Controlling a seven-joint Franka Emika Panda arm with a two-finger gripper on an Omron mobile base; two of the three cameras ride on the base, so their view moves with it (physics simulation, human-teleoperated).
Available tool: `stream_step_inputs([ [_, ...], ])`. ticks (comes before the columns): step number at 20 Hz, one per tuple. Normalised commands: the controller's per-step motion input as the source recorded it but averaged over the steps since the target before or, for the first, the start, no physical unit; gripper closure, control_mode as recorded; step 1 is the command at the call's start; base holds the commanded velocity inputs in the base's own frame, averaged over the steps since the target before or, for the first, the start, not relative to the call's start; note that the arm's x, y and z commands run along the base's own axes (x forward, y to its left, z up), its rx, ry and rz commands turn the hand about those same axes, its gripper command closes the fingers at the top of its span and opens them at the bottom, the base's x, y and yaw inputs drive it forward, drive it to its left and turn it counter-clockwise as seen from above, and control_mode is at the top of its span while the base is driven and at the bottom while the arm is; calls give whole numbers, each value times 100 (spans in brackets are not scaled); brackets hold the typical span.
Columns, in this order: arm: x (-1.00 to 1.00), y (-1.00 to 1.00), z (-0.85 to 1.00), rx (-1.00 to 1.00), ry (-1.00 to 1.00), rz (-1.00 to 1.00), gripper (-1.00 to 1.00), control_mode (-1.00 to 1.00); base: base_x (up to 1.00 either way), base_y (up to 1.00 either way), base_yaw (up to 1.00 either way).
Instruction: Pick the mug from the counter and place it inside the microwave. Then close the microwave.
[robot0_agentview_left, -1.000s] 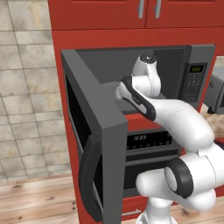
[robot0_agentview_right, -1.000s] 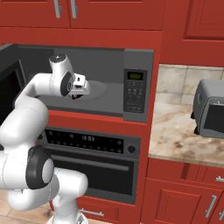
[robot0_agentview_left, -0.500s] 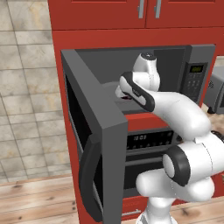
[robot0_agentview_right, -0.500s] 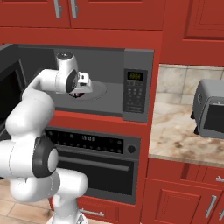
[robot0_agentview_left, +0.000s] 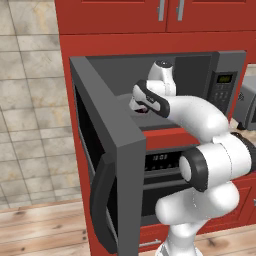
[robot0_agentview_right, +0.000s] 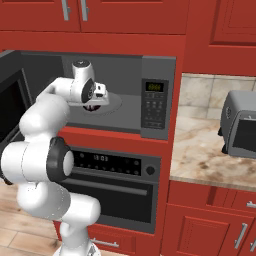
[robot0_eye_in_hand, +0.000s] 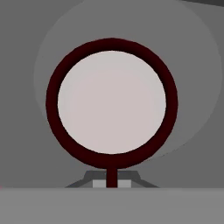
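Hand view: straight down into mug (robot0_eye_in_hand: 112, 103), dark red rim a full circle, white inside, handle (robot0_eye_in_hand: 112, 177) running down to fingertips (robot0_eye_in_hand: 112, 183). Jaws near fully closed, pinched on the thin handle, by the look of it. Grey turntable (robot0_eye_in_hand: 192, 109) below the mug; touching or just above, cannot tell.

Right base view: gripper (robot0_agentview_right: 93, 104) inside microwave (robot0_agentview_right: 158, 100), mug (robot0_agentview_right: 91, 106) a dark sliver beneath it, over the turntable, left of the keypad (robot0_agentview_right: 153, 109).

Left base view: door (robot0_agentview_left: 107, 165) swung wide to the near left, handle (robot0_agentview_left: 102, 202) black and thick.

Handling, as judgement: small, rigid, light; likely ceramic, so chips on a hard drop. Glazed wall probably slippery; handle gives a narrow, stiff hold but lets the mug swing or twist about the pinch. Better hold: handle near its root, or rim wall with one finger inside. Lower gently, release only once seated flat.
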Motion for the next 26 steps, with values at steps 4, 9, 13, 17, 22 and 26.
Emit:
stream_step_inputs([
  [4, 45, 0, -4, 0, 6, 0, 100, -100, 0, 0, 0],
  [9, 40, 4, -9, 0, 2, 0, 100, -100, 0, 0, 0],
  [13, 23, 12, -7, 0, 1, 0, 100, -100, 0, 0, 0],
  [17, 9, 14, -15, 0, 3, 0, 100, -100, 0, 0, 0],
  [22, 2, 13, -22, 0, 2, 0, 100, -100, 0, 0, 0],
  [26, 3, 4, -24, 0, 0, 0, 100, -100, 0, 0, 0],
])
